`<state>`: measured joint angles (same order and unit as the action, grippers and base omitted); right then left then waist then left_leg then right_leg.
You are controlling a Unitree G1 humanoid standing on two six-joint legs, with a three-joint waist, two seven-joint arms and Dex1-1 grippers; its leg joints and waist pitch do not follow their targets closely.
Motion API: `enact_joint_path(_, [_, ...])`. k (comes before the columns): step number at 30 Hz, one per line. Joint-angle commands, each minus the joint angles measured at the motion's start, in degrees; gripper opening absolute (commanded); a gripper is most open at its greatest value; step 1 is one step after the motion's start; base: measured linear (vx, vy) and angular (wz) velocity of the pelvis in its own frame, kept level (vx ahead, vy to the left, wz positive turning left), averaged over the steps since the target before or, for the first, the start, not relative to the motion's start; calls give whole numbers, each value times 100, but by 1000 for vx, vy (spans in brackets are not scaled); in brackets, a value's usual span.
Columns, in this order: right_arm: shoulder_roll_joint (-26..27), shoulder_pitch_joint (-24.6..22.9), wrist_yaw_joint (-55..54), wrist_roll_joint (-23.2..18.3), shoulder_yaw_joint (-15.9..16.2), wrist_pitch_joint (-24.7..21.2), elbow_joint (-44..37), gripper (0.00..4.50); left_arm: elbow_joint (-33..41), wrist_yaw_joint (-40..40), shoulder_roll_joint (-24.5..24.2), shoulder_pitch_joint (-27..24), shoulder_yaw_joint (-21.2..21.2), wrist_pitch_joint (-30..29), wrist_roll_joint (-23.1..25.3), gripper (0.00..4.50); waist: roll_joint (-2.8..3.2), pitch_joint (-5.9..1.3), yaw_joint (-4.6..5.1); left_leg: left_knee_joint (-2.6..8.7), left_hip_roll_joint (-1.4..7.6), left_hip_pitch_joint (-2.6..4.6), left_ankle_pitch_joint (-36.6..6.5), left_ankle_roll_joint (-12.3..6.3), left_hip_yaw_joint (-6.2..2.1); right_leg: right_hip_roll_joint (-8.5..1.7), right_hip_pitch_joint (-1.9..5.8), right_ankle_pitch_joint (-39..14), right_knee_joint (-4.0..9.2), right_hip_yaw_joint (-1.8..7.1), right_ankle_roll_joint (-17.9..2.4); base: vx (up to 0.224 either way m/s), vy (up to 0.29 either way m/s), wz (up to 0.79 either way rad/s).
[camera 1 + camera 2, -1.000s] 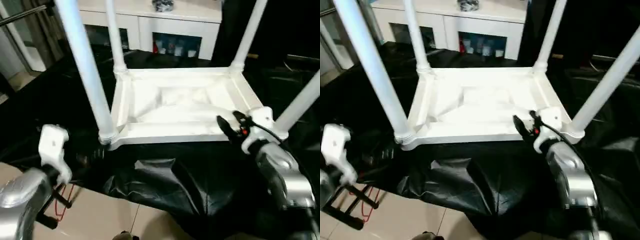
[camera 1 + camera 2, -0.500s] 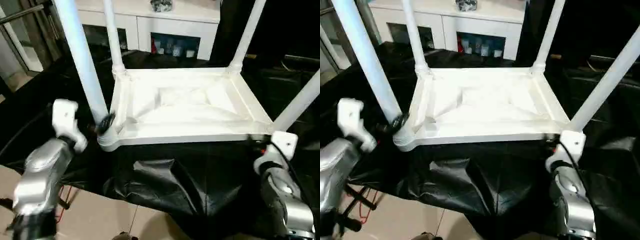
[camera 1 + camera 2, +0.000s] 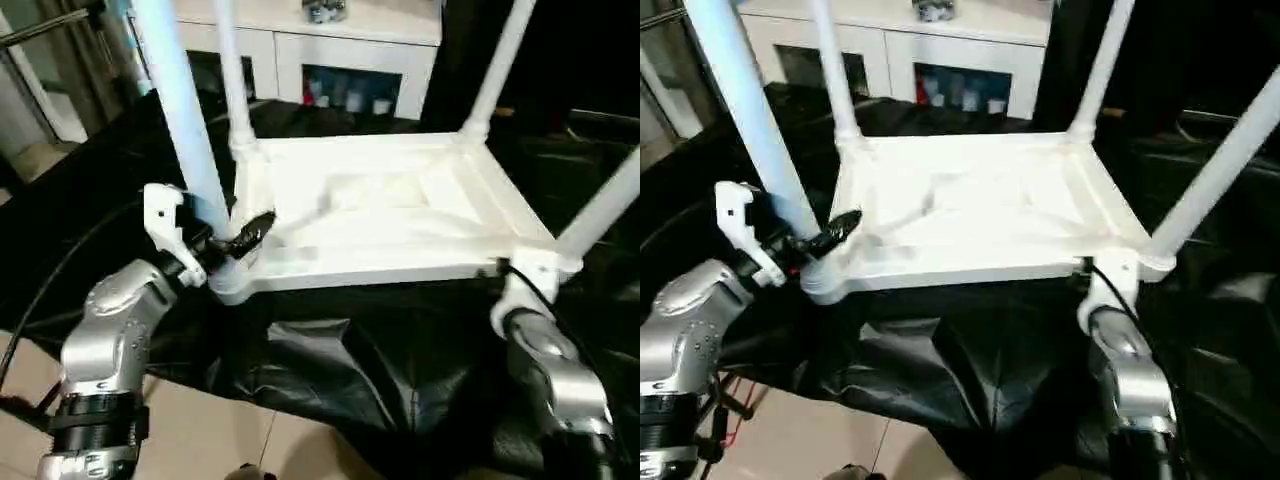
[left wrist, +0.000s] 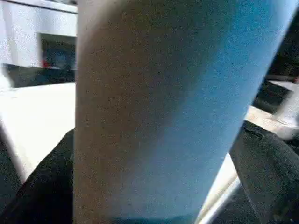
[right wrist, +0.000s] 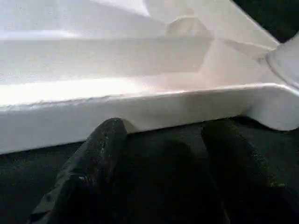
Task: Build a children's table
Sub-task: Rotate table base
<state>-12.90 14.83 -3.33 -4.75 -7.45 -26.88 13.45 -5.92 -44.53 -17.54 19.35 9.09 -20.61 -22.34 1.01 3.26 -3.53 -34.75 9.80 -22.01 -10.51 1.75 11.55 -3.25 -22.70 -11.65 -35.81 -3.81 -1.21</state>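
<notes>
A: Surface & room?

B: Black-draped table (image 3: 380, 350), cloth wrinkled and hanging over the near edge. Tan floor (image 3: 200, 440) below at 6–7 o'clock. White cabinet (image 3: 330, 40) at 12 o'clock w/ small items in its open shelf.

A: The kids' table?

B: Tabletop (image 3: 390, 215) lies upside down mid-scene on the cloth, underside up, rim all round, shallow moulded relief inside. All 4 legs stand up from the corner sockets: near-left leg (image 3: 185, 130), far-left leg (image 3: 232, 70), far-right leg (image 3: 495, 70), near-right leg (image 3: 605, 205).

A: Grippers?

B: Left gripper (image 3: 235, 240) at 9 o'clock, fingers spread wide on either side of the near-left leg just above its socket. Wrist cam: leg (image 4: 177, 107) between the two black fingers (image 4: 42, 191); can't tell if they press it. Right gripper (image 5: 163, 154) at 4 o'clock, by the near edge next to the near-right socket, fingers part open, nothing between them, tips at the rim's lower edge; contact unclear.

A: Room to move?

B: Near rim sits close to the cloth's front edge. Bare cloth at 3 and 9 o'clock.
</notes>
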Motion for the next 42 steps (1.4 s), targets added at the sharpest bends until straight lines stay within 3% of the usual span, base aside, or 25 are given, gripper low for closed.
enact_joint_path(1, [-7, 82, 72, 29, 65, -56, 52, 303, 89, -192, 8, -1, -190, -128, -71, 447, 8, -384, -2, 386, 313, 132, -932, 17, -185, -497, 250, -722, 440, 344, -967, 0, 0, 0])
enact_joint_path(2, [-33, 222, 170, 52, 128, -26, 219, 303, 305, -470, -97, -81, -291, -367, -268, 447, -91, -376, 6, 391, 319, 124, -927, -8, -174, -496, 261, -744, 455, 347, -951, 0, 0, 0])
enact_joint_path(5, [-36, 445, 344, 41, 216, 31, 427, 303, 955, -1052, -374, -364, -534, -939, -794, 447, -50, -396, -2, 379, 338, 129, -771, -14, -181, -517, 250, -662, 370, 338, -1049, 0, 0, 0])
enact_joint_path(8, [-32, 633, 524, 72, 367, 100, 642, 303, 1672, -1322, -487, -665, -792, -1531, -1395, 447, -90, -380, 28, 384, 339, 121, -809, -9, -165, -506, 257, -680, 356, 341, -1096, 0, 0, 0])
enact_joint_path(9, [-31, 650, 545, 78, 385, 108, 671, 303, 1748, -1331, -484, -692, -828, -1592, -1458, 447, -83, -360, 33, 384, 325, 128, -883, -20, -154, -501, 243, -845, 412, 348, -1068, 0, 0, 0])
enact_joint_path(10, [-27, 705, 602, 110, 441, 142, 763, 303, 1939, -1370, -468, -759, -962, -1750, -1613, 447, -119, -359, 52, 381, 328, 120, -898, -14, -151, -501, 251, -888, 406, 351, -1064, 0, 0, 0])
enact_joint_path(17, [32, 1027, 1008, 202, 689, 312, 1173, 303, 2196, -1371, -188, -712, -1409, -2235, -1926, 447, -114, -349, 94, 375, 305, 120, -980, 67, -157, -478, 254, -1288, 449, 360, -856, 0, 0, 0])
enact_joint_path(19, [88, 1126, 1227, 154, 761, 343, 1283, 303, 2191, -1346, -96, -635, -1476, -2326, -1994, 447, -122, -357, 111, 370, 305, 118, -946, 71, -157, -472, 260, -1187, 437, 355, -905, 0, 0, 0])
enact_joint_path(21, [185, 1306, 1793, 56, 1006, 412, 1491, 303, 2159, -1301, 34, -454, -1608, -2553, -2222, 447, -65, -370, 132, 359, 301, 105, -880, 34, -165, -461, 279, -924, 419, 353, -986, 0, 0, 0])
enact_joint_path(23, [205, 1365, 2067, 40, 1154, 449, 1551, 303, 2152, -1299, 69, -385, -1666, -2607, -2285, 447, -88, -377, 155, 355, 295, 78, -829, -11, -171, -462, 310, -812, 407, 345, -1056, 0, 0, 0])
enact_joint_path(29, [329, 1758, 2184, 225, 1220, 735, 2180, 303, 1787, -1251, 357, -81, -1757, -2560, -2127, 447, -97, -376, 190, 334, 306, 91, -800, -67, -162, -471, 302, -866, 426, 345, -1190, 0, 0, 0])
enact_joint_path(35, [380, 1962, 2446, 285, 1257, 897, 2491, 303, 1233, -1078, 614, 305, -1983, -2271, -1765, 447, -117, -382, 125, 340, 319, 104, -808, -72, -168, -484, 307, -891, 421, 348, -1146, 0, 0, 0])
enact_joint_path(37, [420, 1988, 2468, 285, 1275, 942, 2569, 303, 872, -880, 810, 499, -2082, -2020, -1476, 447, -102, -387, 104, 333, 326, 129, -788, -88, -163, -488, 290, -841, 433, 352, -1142, 0, 0, 0])
enact_joint_path(40, [469, 2031, 2488, 295, 1281, 1024, 2697, 303, 289, -522, 1098, 802, -2193, -1601, -1001, 447, -121, -391, 91, 338, 323, 108, -797, -103, -173, -497, 315, -845, 442, 348, -1129, 0, 0, 0])
enact_joint_path(41, [477, 2038, 2459, 310, 1276, 1054, 2726, 303, 69, -345, 1194, 909, -2216, -1401, -808, 447, -84, -392, 80, 333, 322, 100, -814, -89, -182, -511, 324, -874, 448, 347, -1104, 0, 0, 0])
enact_joint_path(42, [482, 2043, 2440, 320, 1262, 1084, 2753, 303, -142, -211, 1278, 1006, -2235, -1222, -649, 447, -112, -398, 89, 334, 318, 98, -821, -98, -182, -508, 327, -875, 466, 343, -1095, 0, 0, 0])
